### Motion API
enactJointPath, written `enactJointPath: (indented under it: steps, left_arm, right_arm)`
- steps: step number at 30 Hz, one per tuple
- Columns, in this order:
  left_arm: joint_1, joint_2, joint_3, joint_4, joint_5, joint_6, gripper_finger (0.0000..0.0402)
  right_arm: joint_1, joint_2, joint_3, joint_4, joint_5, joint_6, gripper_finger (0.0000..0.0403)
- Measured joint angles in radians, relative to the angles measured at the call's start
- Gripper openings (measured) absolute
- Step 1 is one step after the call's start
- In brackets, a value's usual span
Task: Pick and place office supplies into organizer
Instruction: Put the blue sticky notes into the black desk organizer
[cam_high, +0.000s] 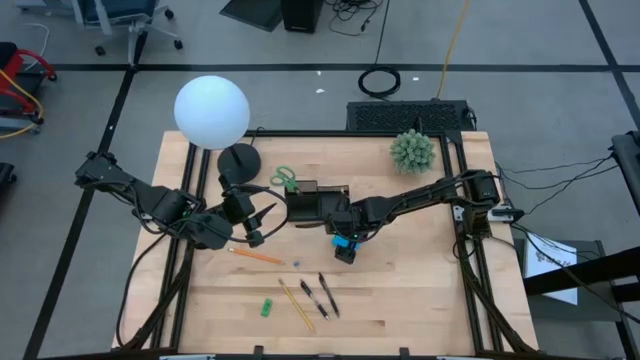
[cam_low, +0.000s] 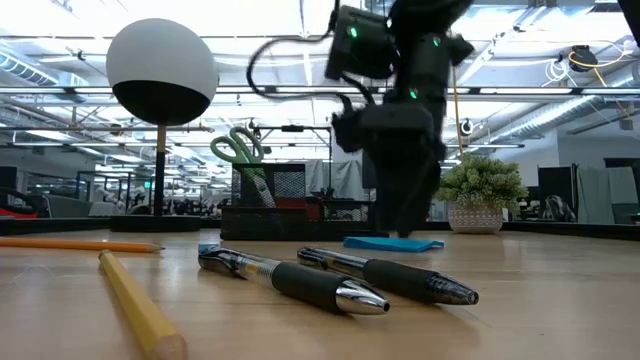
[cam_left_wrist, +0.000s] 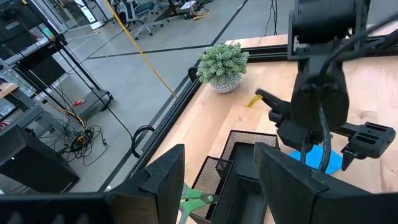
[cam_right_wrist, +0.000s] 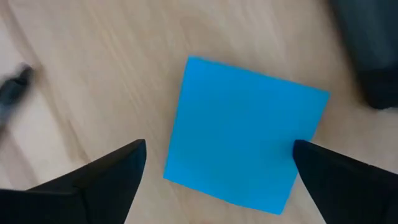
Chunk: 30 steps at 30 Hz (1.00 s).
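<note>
A: Two arms in frame. Right gripper (cam_high: 345, 243) is over the blue sticky pad (cam_right_wrist: 245, 134), just near of the organizer (cam_high: 318, 203). Fingers (cam_right_wrist: 106, 171) spread wide, one on each side of the pad, nothing held.

B: Is the pad off the table?

A: No, flat on the wood. The low view shows it as a thin blue slab (cam_low: 393, 243) under the gripper. It's a clean square with sharp corners and a plain top, rotated a bit against the fingers.

B: Left side?

A: Left gripper (cam_high: 262, 222) is left of the organizer, pointing at it. Fingers (cam_left_wrist: 163, 180) apart, empty.

B: Organizer contents?

A: It's black mesh with compartments. The green-handled scissors (cam_high: 285, 180) stand in its left end, handles up (cam_low: 238, 147). I can't tell what else is inside.

B: What's still on the table?

A: The orange pencil (cam_high: 256, 256) is near the left gripper. The yellow pencil (cam_high: 296, 304) and two dark pens (cam_high: 321, 295) are further toward the near edge, centre. The pens have black grips; one has a silver tip, the other a dark one. The small green piece (cam_high: 267, 307) is left of the yellow pencil, and there's a tiny blue bit (cam_high: 296, 263) between the orange pencil and the pens.

B: Clutter?

A: Lamp with a white globe (cam_high: 212, 112) at far left, plant (cam_high: 412, 151) at far right.
</note>
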Motion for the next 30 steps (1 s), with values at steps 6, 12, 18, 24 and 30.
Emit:
enactJointPath:
  steps: [6,12,18,24,30]
  left_arm:
    - [0.0,0.0,0.0,0.002,0.0,-0.001,0.0195]
    - [0.0,0.0,0.0,0.002,0.0,-0.001,0.0195]
    - [0.0,0.0,0.0,0.002,0.0,-0.002,0.0195]
    - [0.0,0.0,0.0,0.003,0.0,-0.003,0.0195]
    - [0.0,0.0,0.0,0.003,0.0,-0.002,0.0195]
  right_arm:
    - [-0.013,-0.006,-0.04,0.039,-0.002,0.009,0.0394]
    - [-0.013,-0.004,-0.042,0.07,0.002,-0.001,0.0393]
    - [-0.012,0.022,-0.041,0.027,0.022,-0.012,0.0393]
    - [0.003,0.061,-0.041,0.01,0.089,-0.061,0.0393]
    - [0.003,0.064,-0.042,-0.016,0.161,-0.083,0.0393]
